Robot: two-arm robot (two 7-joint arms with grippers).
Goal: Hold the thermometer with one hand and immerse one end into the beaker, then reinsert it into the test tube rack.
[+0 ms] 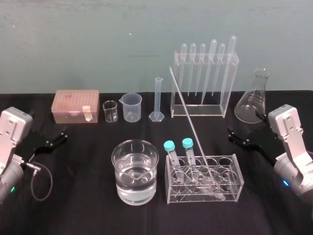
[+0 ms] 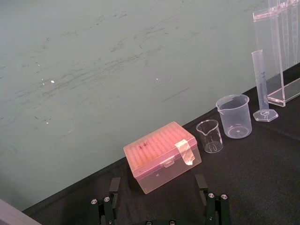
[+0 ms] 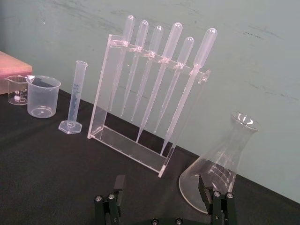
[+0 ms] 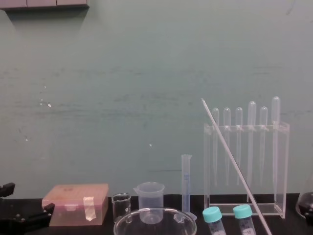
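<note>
left gripper (image 1: pixel 59 135) parked at left edge of table, fingers spread, nothing held. right gripper (image 1: pixel 234 135) parked at right edge, fingers likewise spread and empty. thermometer (image 1: pixel 190 117) stands slanted in the low test tube rack (image 1: pixel 230 193) at near centre-right, lower end inside, top tilting far-left, beside two blue-capped tubes (image 1: pixel 188 143). beaker (image 1: pixel 135 171), with clear liquid, sits just left of that rack.

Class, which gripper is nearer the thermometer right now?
Right. The right gripper sits just right of the leaning thermometer; the left gripper is far off left, beyond the beaker.
</note>
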